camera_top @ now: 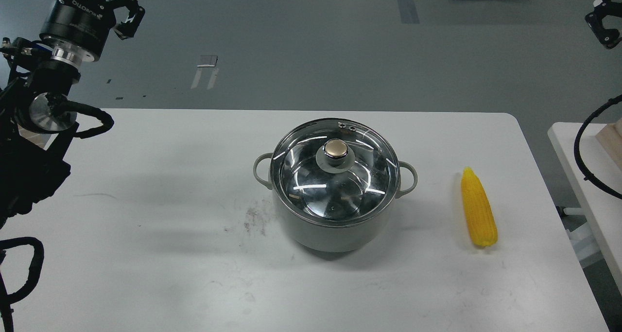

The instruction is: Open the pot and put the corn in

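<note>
Nothing begun: the lid (334,169) sits on the pot (335,225), corn (478,208) at three o'clock. Our left gripper (127,8) looks spread; our right gripper (602,23) is spread too. Next, we grasp the knob (336,148).

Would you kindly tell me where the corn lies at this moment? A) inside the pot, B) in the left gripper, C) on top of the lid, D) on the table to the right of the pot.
D: the corn lies flat on the table to the right of the pot, apart from it, while the lid sits closed on the pot.
</note>
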Tool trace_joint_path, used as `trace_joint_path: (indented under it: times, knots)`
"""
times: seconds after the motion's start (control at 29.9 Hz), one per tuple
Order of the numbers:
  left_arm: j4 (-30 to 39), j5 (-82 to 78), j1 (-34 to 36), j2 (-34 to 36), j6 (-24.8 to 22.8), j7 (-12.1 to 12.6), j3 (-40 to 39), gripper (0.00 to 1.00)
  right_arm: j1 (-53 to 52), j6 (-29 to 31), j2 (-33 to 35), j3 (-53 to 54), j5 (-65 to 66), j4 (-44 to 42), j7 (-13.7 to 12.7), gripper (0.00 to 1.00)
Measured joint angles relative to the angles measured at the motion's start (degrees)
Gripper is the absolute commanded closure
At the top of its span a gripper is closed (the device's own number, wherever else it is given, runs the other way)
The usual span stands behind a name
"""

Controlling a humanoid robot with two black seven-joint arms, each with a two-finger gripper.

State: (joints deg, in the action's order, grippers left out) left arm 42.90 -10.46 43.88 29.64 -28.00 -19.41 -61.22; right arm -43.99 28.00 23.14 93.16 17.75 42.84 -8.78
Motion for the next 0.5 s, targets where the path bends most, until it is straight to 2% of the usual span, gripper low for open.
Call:
trace_joint_path:
  times: [0.5]
  knots:
    - [-0.59, -0.35, 0.31, 0.64, 0.00, 0.49, 0.84, 0.02, 0.05, 0.00, -0.34, 0.00, 0.00, 0.91, -0.09, 0.00]
